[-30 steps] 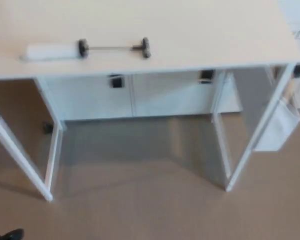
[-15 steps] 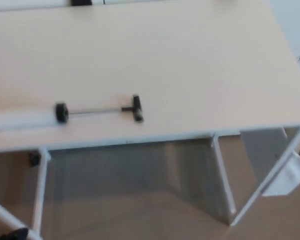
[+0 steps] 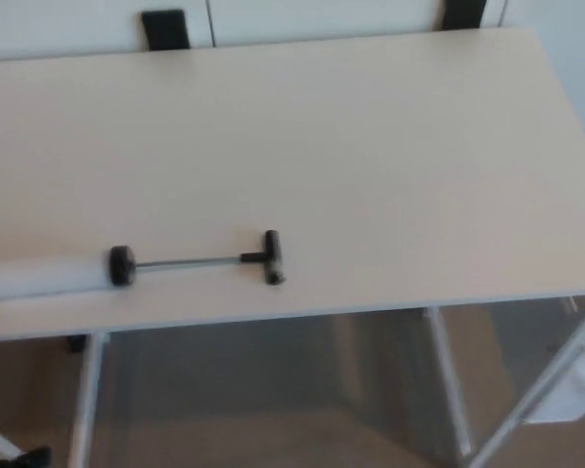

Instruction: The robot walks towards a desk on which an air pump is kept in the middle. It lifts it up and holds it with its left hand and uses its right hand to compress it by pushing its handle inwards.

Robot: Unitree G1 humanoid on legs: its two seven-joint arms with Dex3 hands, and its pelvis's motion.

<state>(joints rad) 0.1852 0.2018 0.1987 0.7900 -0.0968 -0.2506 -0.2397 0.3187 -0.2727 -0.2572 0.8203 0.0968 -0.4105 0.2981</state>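
An air pump lies flat near the front left of a pale beige desk. Its white cylinder points left and ends in a black cap. A thin metal rod runs right from the cap, fully drawn out, to a black T-handle. Only the tip of my left hand shows in the head view.
The desk's front edge crosses the lower picture, with white legs and brown floor below. White cabinets with black fittings stand behind the desk. The black tip of my left hand sits at the bottom left corner.
The whole picture has shifted as the camera came closer and looked more onto the desk top. The pump now sits lower in the picture, and it has not moved on the desk.
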